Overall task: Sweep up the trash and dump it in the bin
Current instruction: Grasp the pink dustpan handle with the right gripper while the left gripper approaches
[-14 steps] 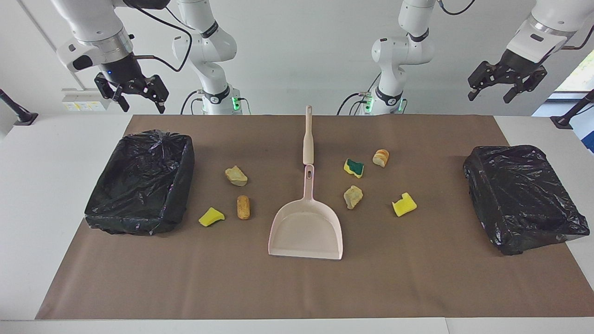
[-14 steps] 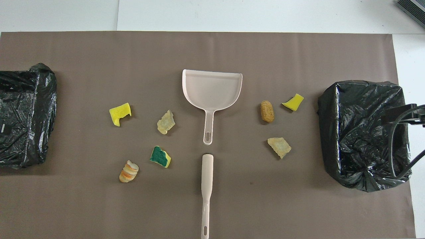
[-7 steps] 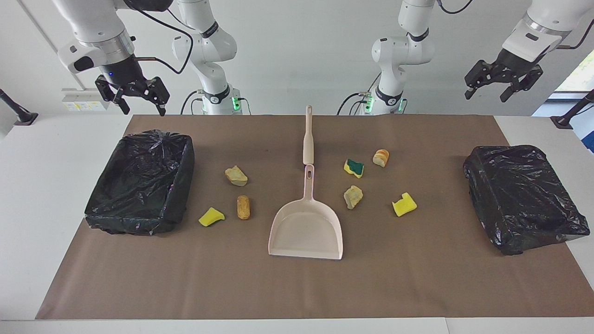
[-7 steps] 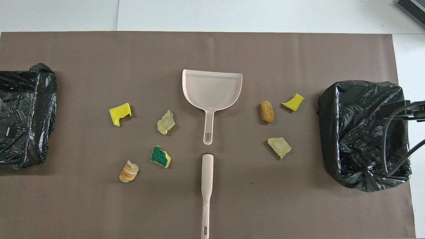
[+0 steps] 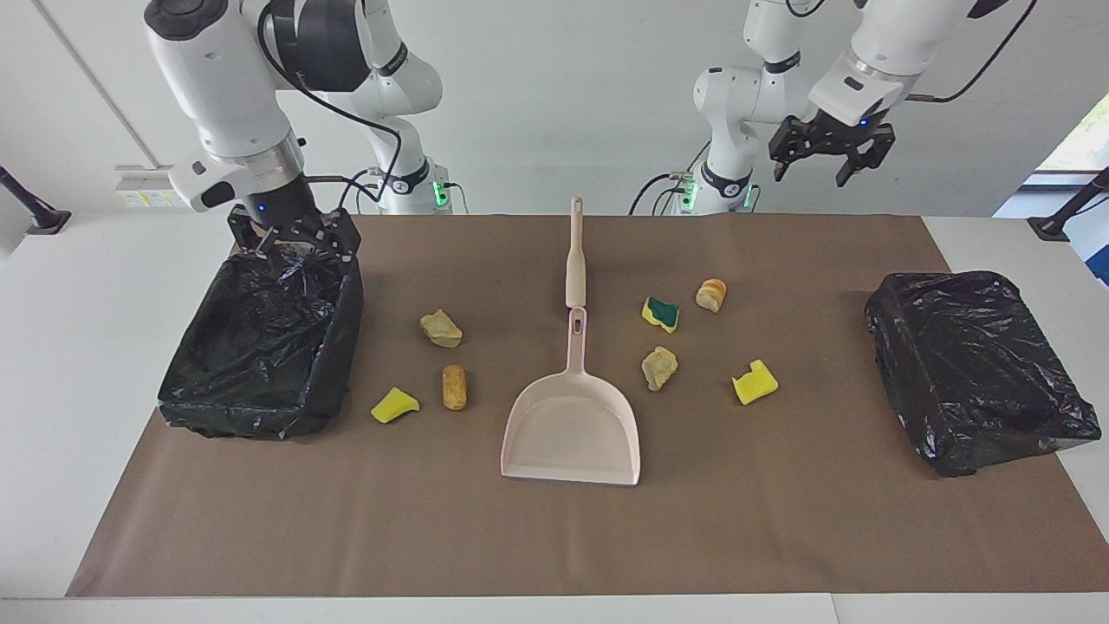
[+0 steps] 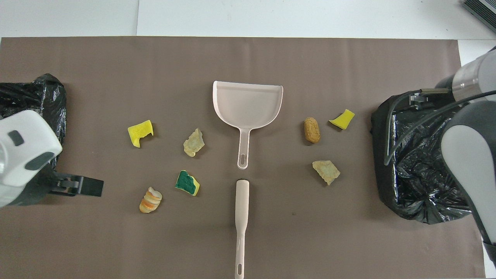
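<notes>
A white wall (image 5: 554,104) backs the white table (image 5: 95,347).

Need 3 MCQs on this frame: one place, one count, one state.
1. Relative to the dustpan, the green-topped sponge lies: A) in it B) toward the left arm's end C) toward the right arm's end.
2. Trash scraps on the mat: A) five B) seven C) nine.
3. Left end effector and right end effector: A) both open, empty B) both shut C) right shut on dustpan.
Key: 1 B, it sits on the mat at that side; 2 B, four plus three flank the dustpan; 3 A, fingers apart, nothing between.
</notes>
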{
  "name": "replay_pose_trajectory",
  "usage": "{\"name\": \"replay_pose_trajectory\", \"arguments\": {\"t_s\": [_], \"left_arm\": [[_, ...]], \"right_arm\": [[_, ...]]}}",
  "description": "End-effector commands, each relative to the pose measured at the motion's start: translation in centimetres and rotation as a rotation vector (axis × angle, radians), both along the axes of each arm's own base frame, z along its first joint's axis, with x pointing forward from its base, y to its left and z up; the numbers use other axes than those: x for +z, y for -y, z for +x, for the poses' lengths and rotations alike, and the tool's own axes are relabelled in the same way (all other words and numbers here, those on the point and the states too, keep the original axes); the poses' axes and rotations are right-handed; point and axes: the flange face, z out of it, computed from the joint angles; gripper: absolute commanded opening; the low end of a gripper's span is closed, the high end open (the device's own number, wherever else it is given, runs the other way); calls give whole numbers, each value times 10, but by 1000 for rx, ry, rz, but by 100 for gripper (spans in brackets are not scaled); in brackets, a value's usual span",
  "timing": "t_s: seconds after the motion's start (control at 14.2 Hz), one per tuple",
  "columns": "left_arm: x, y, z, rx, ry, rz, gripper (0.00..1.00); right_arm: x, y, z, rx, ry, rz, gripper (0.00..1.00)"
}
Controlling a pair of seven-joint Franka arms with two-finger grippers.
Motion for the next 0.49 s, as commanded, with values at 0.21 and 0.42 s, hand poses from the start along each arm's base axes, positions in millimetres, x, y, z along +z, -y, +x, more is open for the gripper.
{"name": "replay_pose_trajectory", "arguments": {"t_s": [0.21,0.42], "left_arm": [[-97,116,-90,35,40,11,100],[-137,161,-123,62,67,-4,100]], "right_arm": [[-63,-107,85,-56,23,44,100],[-75,-152,80,-179,-1,93,100]]}}
